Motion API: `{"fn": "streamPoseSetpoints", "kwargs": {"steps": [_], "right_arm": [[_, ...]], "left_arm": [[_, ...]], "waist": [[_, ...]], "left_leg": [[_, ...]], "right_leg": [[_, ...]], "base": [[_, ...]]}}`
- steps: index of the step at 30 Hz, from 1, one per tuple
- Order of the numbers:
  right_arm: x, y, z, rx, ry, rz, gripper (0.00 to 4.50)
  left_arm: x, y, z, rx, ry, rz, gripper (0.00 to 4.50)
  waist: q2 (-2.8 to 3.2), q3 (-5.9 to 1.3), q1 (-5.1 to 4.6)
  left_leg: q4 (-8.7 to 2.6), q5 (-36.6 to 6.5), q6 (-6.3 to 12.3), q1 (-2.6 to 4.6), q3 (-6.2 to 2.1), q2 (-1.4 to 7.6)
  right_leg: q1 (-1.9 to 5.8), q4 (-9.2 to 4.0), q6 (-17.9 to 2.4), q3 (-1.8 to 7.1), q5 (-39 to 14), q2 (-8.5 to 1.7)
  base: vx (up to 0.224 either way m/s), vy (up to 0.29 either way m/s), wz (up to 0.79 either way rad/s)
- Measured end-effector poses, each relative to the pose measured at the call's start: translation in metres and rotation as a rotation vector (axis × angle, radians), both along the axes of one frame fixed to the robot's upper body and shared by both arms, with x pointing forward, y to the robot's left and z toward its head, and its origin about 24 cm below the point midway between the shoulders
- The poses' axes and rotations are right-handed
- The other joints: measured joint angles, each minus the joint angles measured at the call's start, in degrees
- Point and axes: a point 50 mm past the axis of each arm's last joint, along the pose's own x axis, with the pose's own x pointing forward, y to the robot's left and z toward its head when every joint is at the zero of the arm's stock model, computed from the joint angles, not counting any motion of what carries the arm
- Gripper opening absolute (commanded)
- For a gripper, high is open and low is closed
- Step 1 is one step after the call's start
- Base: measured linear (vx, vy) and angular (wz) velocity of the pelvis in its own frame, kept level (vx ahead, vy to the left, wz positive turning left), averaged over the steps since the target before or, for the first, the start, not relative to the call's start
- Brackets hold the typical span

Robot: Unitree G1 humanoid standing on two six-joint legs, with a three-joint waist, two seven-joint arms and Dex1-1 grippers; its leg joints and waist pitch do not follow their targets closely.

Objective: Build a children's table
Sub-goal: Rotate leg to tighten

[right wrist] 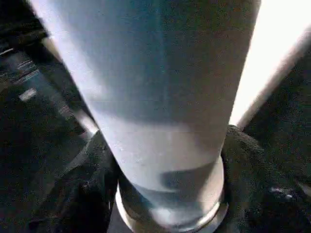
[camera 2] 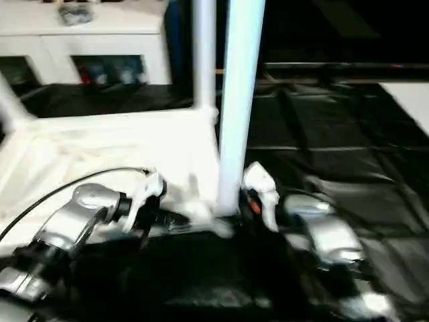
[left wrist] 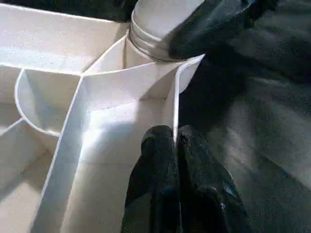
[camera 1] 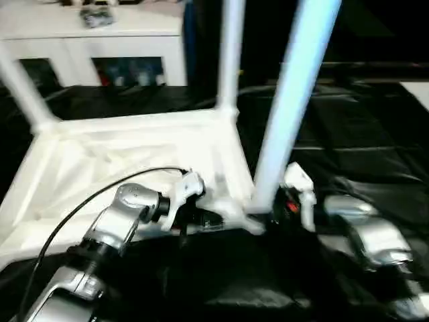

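On the black desk (camera 1: 375, 134), the upturned tabletop (camera 1: 120, 168) is lying; the left gripper (left wrist: 175, 145), fingers clenched on its rim, is turning it while the right gripper (right wrist: 165, 194), fingers grasping the standing leg (camera 1: 288, 114), is pulling it to help the turn.

white cabinet (camera 1: 100, 40) with glass doors behind; black sheet (camera 1: 362, 134) underneath.

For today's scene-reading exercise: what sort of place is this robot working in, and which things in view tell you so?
Probably an indoor workshop or lab set up for furniture assembly. A white tabletop lies upside down on a black covered surface, with legs standing in its corner sockets, and a white cabinet with glass doors stands behind.
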Motion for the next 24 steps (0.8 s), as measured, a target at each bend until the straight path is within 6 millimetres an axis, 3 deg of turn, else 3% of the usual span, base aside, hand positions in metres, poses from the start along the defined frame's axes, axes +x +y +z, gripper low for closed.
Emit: {"fn": "streamPoseSetpoints", "kwargs": {"steps": [5,10,11,12,19,24], "right_arm": [[0.021,0.009,-0.002,-0.003,-0.016,-0.252,2.63],[0.033,0.019,-0.001,-0.020,-0.036,-0.390,2.63],[0.035,0.021,-0.002,-0.017,-0.043,-0.411,3.19],[0.037,0.023,-0.002,-0.009,-0.047,-0.424,3.19],[0.037,0.025,-0.003,0.013,-0.041,-0.394,3.83],[0.028,0.020,-0.001,0.009,-0.054,-0.252,4.10]], "left_arm": [[0.014,-0.018,0.000,0.001,-0.036,0.158,0.00],[0.019,-0.028,0.001,0.006,-0.061,0.244,0.00],[0.020,-0.030,0.001,0.007,-0.065,0.255,0.00],[0.021,-0.030,0.001,0.009,-0.070,0.264,0.00],[0.020,-0.028,0.002,0.007,-0.073,0.241,0.00],[0.013,-0.020,0.003,0.001,-0.062,0.159,0.00]], "waist": [[0.00,-0.04,-0.49],[0.06,-0.12,-0.65],[0.06,-0.12,-0.68],[0.06,-0.12,-0.72],[0.36,-0.06,-0.75],[0.59,0.01,-0.34]], "left_leg": [[0.01,0.00,0.00,0.01,0.00,-0.03],[0.01,0.00,0.01,-0.01,0.00,-0.03],[0.01,0.00,0.01,-0.01,0.00,-0.03],[0.01,0.00,0.02,-0.03,0.01,-0.03],[-0.01,-0.02,0.03,-0.08,0.00,-0.01],[-0.14,-0.01,0.02,-0.09,-0.05,0.05]], "right_leg": [[0.07,-0.03,-0.02,0.05,0.01,0.00],[0.05,-0.07,0.00,0.08,0.00,0.01],[0.04,-0.09,0.00,0.07,0.00,0.01],[0.01,-0.09,0.00,0.08,0.00,0.01],[-0.04,-0.15,0.00,0.04,0.00,0.04],[-0.08,-0.12,-0.02,-0.10,-0.04,0.08]], "base": [[0.000,0.000,0.00],[0.000,0.000,0.00],[0.000,0.000,0.00],[0.000,0.000,0.00],[0.000,0.000,0.00],[0.000,0.000,0.00]]}}
